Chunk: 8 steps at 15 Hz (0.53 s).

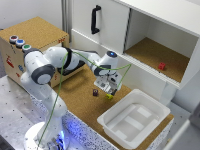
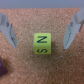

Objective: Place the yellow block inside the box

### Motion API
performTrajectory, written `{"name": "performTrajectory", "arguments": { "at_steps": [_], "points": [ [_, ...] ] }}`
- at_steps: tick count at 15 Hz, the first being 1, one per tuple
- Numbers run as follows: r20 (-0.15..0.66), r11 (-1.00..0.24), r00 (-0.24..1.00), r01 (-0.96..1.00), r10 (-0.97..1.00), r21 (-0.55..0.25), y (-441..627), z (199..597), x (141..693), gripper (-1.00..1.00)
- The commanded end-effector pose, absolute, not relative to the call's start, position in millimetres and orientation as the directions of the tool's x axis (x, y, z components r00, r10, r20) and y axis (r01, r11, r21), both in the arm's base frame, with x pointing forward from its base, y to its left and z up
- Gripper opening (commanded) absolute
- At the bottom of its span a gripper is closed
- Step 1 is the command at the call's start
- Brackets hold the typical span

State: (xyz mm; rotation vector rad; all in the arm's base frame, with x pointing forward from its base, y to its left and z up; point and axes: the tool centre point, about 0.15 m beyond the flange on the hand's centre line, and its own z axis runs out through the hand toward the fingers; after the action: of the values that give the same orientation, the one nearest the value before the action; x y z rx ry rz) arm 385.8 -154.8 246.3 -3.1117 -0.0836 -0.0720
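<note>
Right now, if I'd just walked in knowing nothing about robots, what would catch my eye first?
Probably the white arm bent low over the cork surface, its tool hanging open just above a tiny yellow block that sits between the fingers in the wrist view. Next, the big empty white box at the exterior view's right, and a red cube inside the cabinet's cork-lined compartment.

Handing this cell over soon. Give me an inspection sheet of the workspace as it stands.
Surface: cork board on a metal table.
Job's things: yellow block on the cork, between the open fingers, ungripped; white bin empty, at the exterior view's right.
Clutter: maroon cube beside the block; red cube in the cabinet compartment.
Grippers: gripper open, low over the block.
Cables: green cable along the arm.
Surroundings: button box, white cabinet.
</note>
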Motion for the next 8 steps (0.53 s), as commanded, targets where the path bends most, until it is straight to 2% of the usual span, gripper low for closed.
{"name": "performTrajectory", "arguments": {
  "at_steps": [1,4,5,8],
  "points": [
    [0.002,-0.997,0.998,0.066,0.066,-0.027,-160.0,215.8,419.9,1.0],
    [-0.025,-0.998,0.998,0.065,0.065,-0.024,-157.5,208.7,420.2,1.0],
    [-0.024,-0.998,0.997,0.066,0.067,-0.02,-157.8,207.4,418.2,-1.0],
    [-0.034,-0.997,0.997,0.072,0.073,-0.031,-156.9,202.8,411.5,-1.0]
  ]
}}
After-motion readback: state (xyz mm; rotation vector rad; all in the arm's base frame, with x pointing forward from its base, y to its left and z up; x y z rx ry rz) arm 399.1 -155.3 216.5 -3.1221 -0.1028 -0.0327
